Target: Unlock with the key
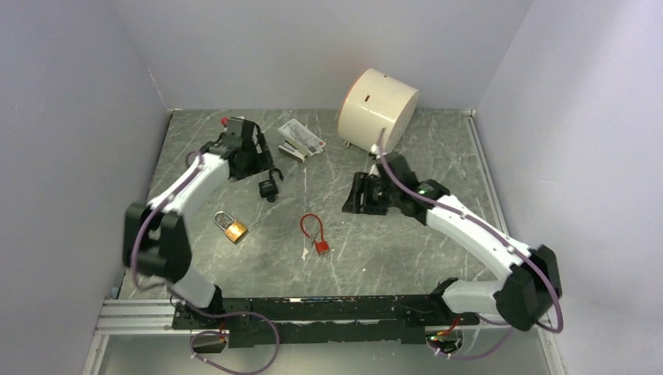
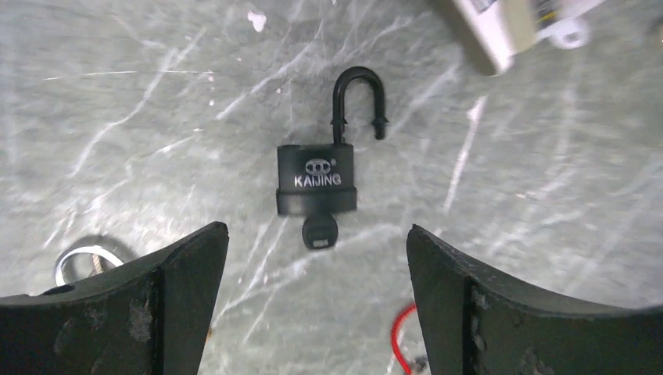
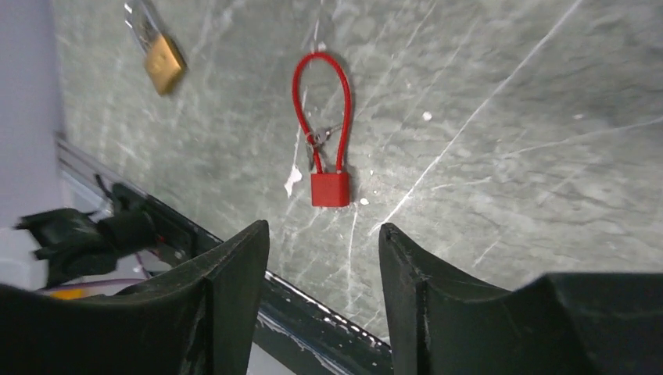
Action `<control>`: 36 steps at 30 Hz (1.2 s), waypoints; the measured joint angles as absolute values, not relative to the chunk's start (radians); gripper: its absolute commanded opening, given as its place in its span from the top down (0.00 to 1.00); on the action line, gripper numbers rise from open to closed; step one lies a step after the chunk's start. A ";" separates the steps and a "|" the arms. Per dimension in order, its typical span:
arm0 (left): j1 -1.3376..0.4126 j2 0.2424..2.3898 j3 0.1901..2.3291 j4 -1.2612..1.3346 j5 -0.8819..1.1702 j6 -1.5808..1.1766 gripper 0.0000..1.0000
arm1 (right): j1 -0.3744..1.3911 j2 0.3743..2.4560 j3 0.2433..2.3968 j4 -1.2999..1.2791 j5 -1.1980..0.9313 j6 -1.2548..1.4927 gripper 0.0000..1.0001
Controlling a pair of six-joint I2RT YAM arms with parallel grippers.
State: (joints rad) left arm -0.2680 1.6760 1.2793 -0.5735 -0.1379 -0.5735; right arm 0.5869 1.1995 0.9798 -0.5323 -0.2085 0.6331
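Observation:
A black padlock lies flat on the marble table, free of both grippers. Its shackle is raised, with one leg out of the body. A black-headed key sits in the bottom of the lock. My left gripper hovers just short of the key, open and holding nothing. From above, the padlock lies just in front of the left gripper. My right gripper is mid-table; in its wrist view the right gripper stands open and empty above the table.
A brass padlock and a red cable lock lie nearer the front; the right wrist view also has the cable lock. A white drum and a small packet sit at the back. A black rail runs along the near edge.

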 measured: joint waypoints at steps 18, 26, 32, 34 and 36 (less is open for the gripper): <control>-0.261 0.995 0.798 -0.680 -0.073 -0.820 0.18 | 0.932 1.856 1.308 -0.524 -0.067 0.616 0.57; -0.261 0.991 0.761 -0.677 -0.025 -0.863 0.18 | 0.940 1.931 1.341 -0.566 -0.058 0.611 0.57; -0.261 0.991 0.735 -0.670 -0.003 -0.882 0.18 | 0.942 1.960 1.341 -0.567 -0.060 0.611 0.67; -0.261 0.992 0.734 -0.670 0.002 -0.882 0.18 | 0.942 1.961 1.341 -0.566 -0.060 0.610 0.69; -0.261 0.991 0.733 -0.664 0.004 -0.883 0.19 | 0.942 1.961 1.341 -0.560 -0.059 0.610 0.72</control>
State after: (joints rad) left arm -0.2611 0.9913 0.7326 -0.6640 0.0040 -0.8825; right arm 0.9424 1.9610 1.3415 -0.5598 -0.0586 0.6098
